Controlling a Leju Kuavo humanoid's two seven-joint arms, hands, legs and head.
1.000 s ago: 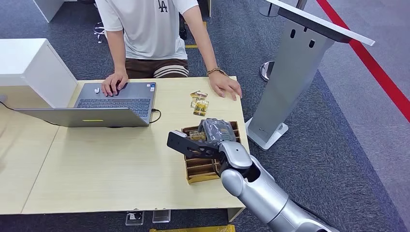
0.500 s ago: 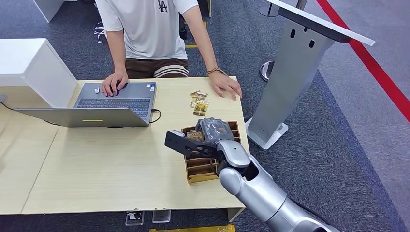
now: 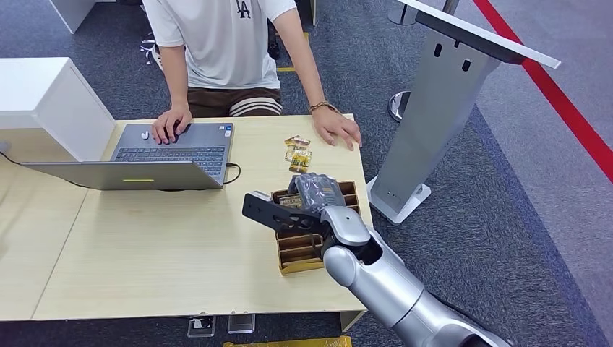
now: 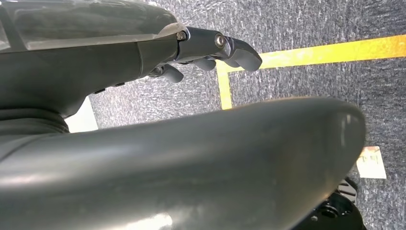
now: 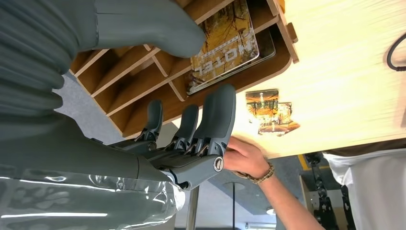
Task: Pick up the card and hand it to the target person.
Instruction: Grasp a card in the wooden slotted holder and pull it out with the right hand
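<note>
Card [image 5: 224, 44], glossy amber "HOTEL" print, lies in the end slot of the slotted plywood organizer [image 3: 303, 253] on the pale wood-grain table [image 3: 166, 253]. Right hand [image 3: 318, 196] hovers over it, fingers [image 5: 216, 115] apart, holding nothing. Left hand [image 4: 210, 50] hangs over grey carpet, fingers loosely curled, empty. Three similar cards [image 3: 297, 153] lie near the person's hand [image 3: 337, 129].

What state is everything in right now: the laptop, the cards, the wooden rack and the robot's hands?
Laptop: open, a person's hand resting on it.
Wooden rack: on the table, a card standing in one slot.
Loose cards: lying flat on the table, near the person's other hand.
Right hand: over the rack, fingers apart, holding nothing.
Left hand: hanging over the carpet, holding nothing.
</note>
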